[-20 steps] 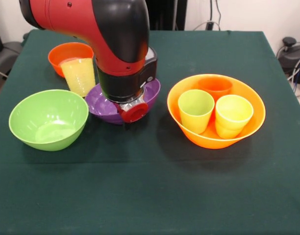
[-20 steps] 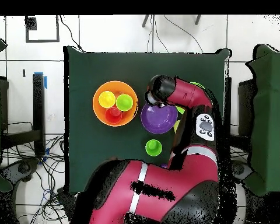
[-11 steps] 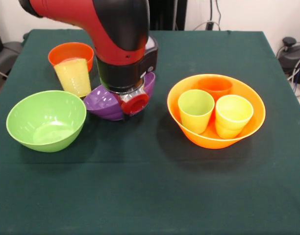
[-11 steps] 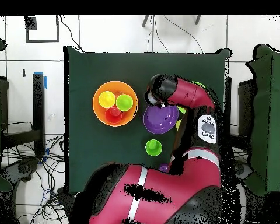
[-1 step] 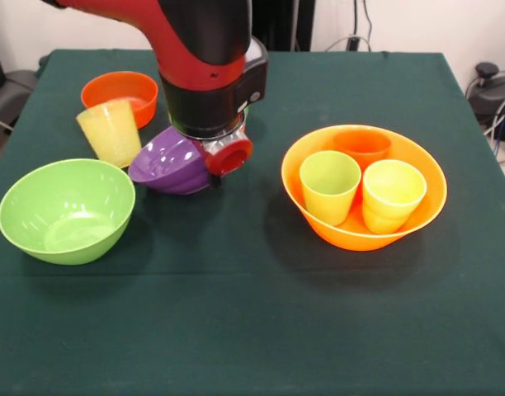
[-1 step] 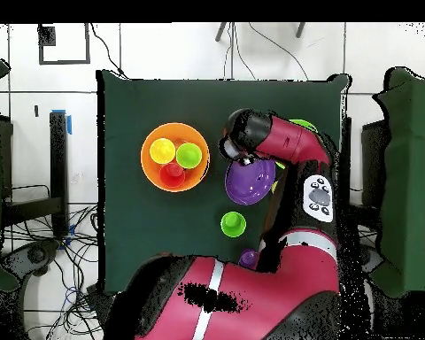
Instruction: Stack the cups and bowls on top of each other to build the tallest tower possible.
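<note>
The wide purple bowl [image 5: 168,162] [image 6: 250,181] hangs tilted with its underside showing, its rim caught under the arm's wrist. My gripper [image 5: 216,165] [image 6: 243,165] is shut on that rim, mostly hidden by the wrist. The largest yellow-orange bowl [image 5: 417,216] [image 6: 149,162] holds three upright cups: lime green [image 5: 329,185], yellow [image 5: 392,195] and orange [image 5: 363,147]. A pale yellow cup [image 5: 110,131] leans beside the purple bowl. The lime green bowl [image 5: 64,211] and the small orange bowl [image 5: 120,87] stand at the left.
In the overhead view a lime green cup [image 6: 233,224] and a purple cup [image 6: 248,258] stand near the robot's base. The dark green tablecloth [image 5: 252,322] covers the table. Cables and furniture surround it on the floor.
The purple bowl has tipped up from lying flat and moved left in the front view as the wrist rose. The lime green bowl and the pale yellow cup have shifted left too.
</note>
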### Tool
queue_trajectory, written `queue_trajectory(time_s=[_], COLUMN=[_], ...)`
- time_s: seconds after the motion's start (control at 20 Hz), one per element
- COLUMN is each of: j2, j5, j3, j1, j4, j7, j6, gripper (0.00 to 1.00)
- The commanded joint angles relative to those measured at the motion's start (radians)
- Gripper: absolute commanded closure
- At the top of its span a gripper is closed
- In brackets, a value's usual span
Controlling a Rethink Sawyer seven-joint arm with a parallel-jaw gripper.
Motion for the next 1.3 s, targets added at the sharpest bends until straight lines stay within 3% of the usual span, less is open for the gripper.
queue_trajectory(time_s=[0.05, 1.3], j2=[-0.027, -0.109], j5=[-0.046, -0.006], j3=[0.106, 0.092], j1=[0.013, 0.079], j4=[0.060, 0.042], j7=[-0.117, -0.016], j6=[0.110, 0.209], gripper=[1.00, 1.00])
